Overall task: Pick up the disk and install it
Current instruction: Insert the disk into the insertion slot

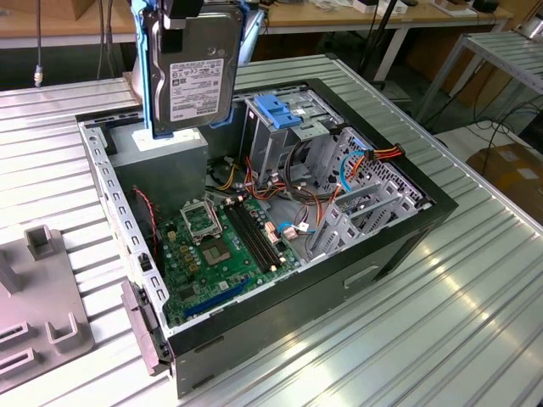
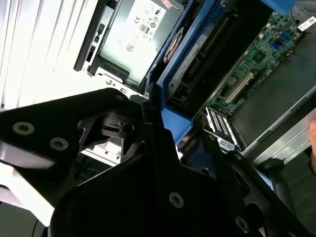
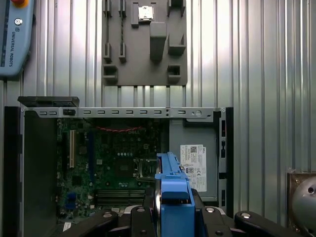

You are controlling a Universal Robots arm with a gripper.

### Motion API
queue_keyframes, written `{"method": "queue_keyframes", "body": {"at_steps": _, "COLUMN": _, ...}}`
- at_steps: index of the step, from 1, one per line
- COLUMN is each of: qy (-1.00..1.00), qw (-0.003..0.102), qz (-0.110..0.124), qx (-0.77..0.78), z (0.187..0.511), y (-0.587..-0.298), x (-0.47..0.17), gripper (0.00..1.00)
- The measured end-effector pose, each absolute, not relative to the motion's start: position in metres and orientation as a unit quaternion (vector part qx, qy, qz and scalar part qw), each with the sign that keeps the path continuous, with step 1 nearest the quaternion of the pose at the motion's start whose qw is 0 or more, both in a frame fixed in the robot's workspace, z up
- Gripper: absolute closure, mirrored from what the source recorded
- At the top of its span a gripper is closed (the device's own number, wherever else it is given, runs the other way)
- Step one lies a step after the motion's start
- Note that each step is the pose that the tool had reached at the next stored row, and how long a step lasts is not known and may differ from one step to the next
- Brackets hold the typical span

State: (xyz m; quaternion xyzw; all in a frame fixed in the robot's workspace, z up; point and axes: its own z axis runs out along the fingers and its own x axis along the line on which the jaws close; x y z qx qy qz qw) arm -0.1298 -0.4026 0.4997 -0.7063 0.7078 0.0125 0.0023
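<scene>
In the exterior view, we see the gripper [image 1: 181,15] pinching the disk [image 1: 193,80] by its top edge. The disk hangs upright, label outward, just above the power-supply box [image 1: 161,157] inside the open computer case [image 1: 407,225]. In the second wrist view, black fingers [image 2: 153,143] clamp the disk [image 2: 174,123] by its blue frame, with the motherboard [image 2: 266,54] beyond. In the first wrist view, we see the disk [image 3: 173,190] edge-on over the case, the gripper [image 3: 173,217] closed around it.

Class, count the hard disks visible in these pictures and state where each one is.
1. The disk hangs upright in the end effector, above the open computer case near its power supply. Others may be hidden inside the drive cage.
</scene>
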Motion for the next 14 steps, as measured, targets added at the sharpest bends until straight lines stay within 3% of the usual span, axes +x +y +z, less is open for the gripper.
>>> {"method": "queue_keyframes", "body": {"at_steps": 14, "qy": 0.708, "qw": 0.002, "qz": 0.012, "qx": -0.706, "z": 0.4997, "y": -0.4055, "x": -0.1293, "gripper": 0.63}}
